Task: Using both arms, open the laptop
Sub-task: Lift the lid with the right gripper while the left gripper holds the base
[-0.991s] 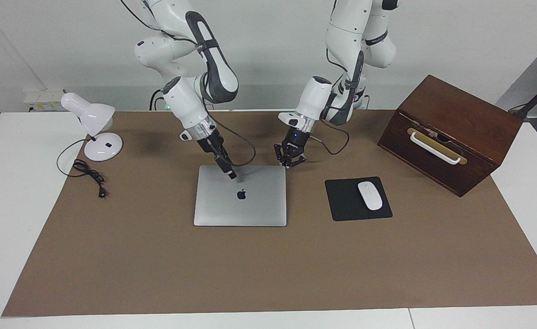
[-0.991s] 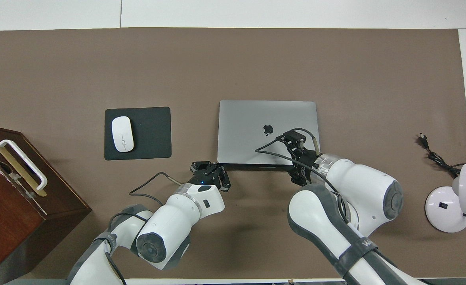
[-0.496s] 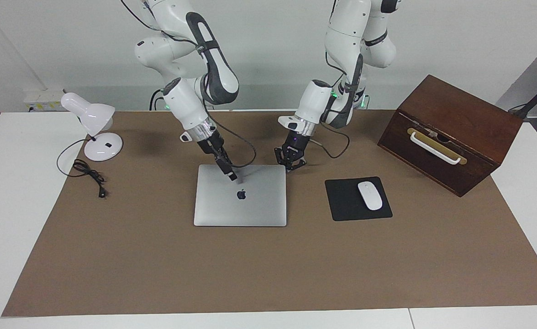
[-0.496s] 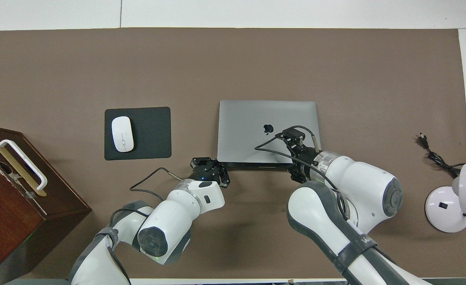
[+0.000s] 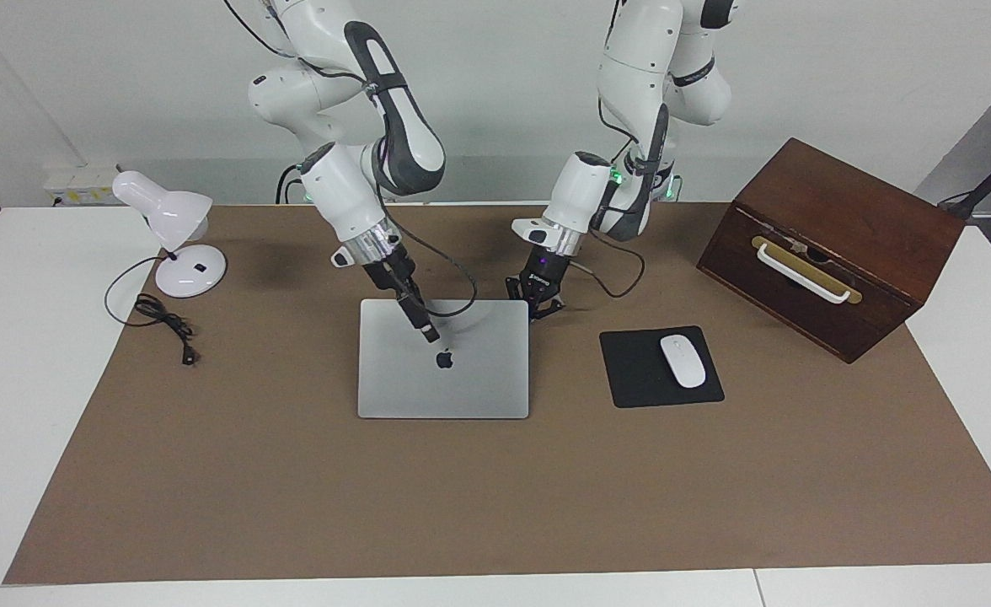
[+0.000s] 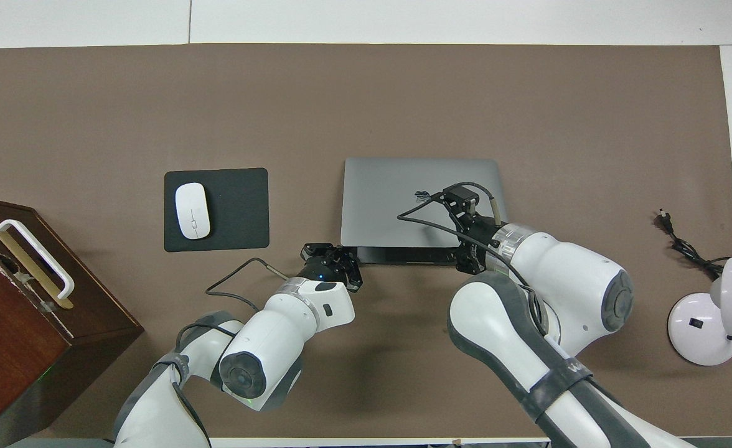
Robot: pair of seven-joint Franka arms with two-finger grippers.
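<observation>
The silver-grey laptop [image 5: 462, 384] lies in the middle of the brown mat, its apple logo up. Its lid edge nearer the robots is lifted a little, and a dark strip shows under that edge in the overhead view [image 6: 391, 186]. My right gripper [image 5: 431, 335], long and narrow, is held open with its tip over the lid beside the logo; it also shows in the overhead view [image 6: 459, 199]. My left gripper [image 5: 536, 305], a black claw, is at the lid's corner nearest the robots, toward the left arm's end, as the overhead view [image 6: 332, 261] also shows.
A black mouse pad [image 5: 630, 371] with a white mouse [image 5: 682, 361] lies beside the laptop toward the left arm's end. A brown wooden box [image 5: 841, 228] with a white handle stands past it. A white desk lamp [image 5: 177, 219] and its cable [image 5: 163, 320] are at the right arm's end.
The lid's edge nearer the robots has risen slightly. My right gripper's tip has moved over the lid toward the logo. My left gripper has stayed at the laptop's corner.
</observation>
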